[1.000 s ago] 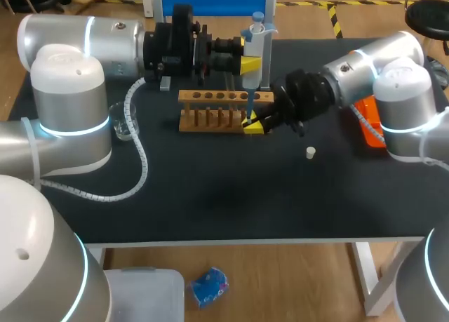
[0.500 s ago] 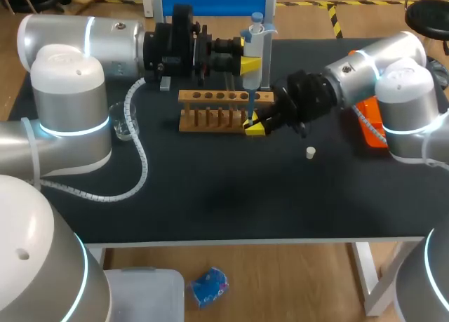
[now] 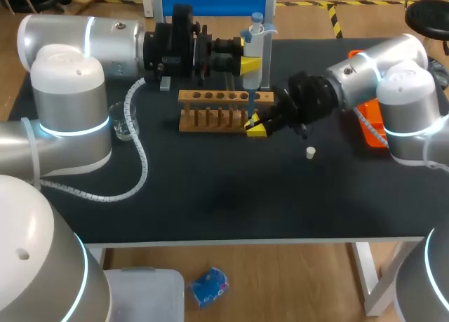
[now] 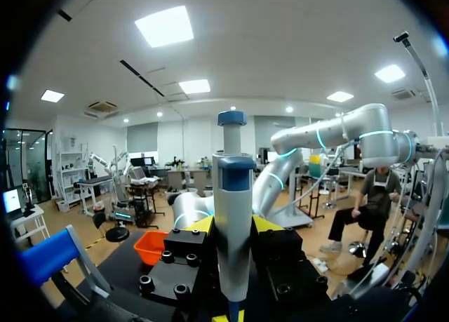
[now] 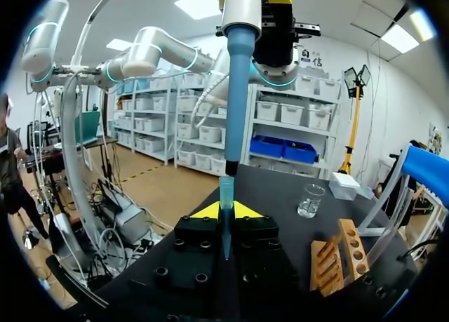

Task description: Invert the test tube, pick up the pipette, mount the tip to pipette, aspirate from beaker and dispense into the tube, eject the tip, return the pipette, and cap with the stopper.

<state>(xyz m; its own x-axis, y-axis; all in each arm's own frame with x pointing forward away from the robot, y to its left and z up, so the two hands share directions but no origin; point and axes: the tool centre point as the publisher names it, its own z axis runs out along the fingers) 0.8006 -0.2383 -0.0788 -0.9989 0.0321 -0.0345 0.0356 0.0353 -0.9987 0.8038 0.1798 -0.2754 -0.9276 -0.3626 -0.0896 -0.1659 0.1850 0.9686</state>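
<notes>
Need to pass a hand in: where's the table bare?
Bare: the table's front strip, from the cable across to below the stopper. Crowded: the rack's right end, where left gripper holds the pipette and right gripper its tip.

Head view: looked down from above and behind, well back from the pipette (image 3: pixel 254 52), over the whole table (image 3: pixel 210 196).
Left wrist view: looked level from just behind the pipette, very near.
Right wrist view: looked out from close under the pipette, across the room, the rack (image 5: pixel 337 262) at the lower right.
Shared: pipette in all three; rack in head and right wrist views.
</notes>
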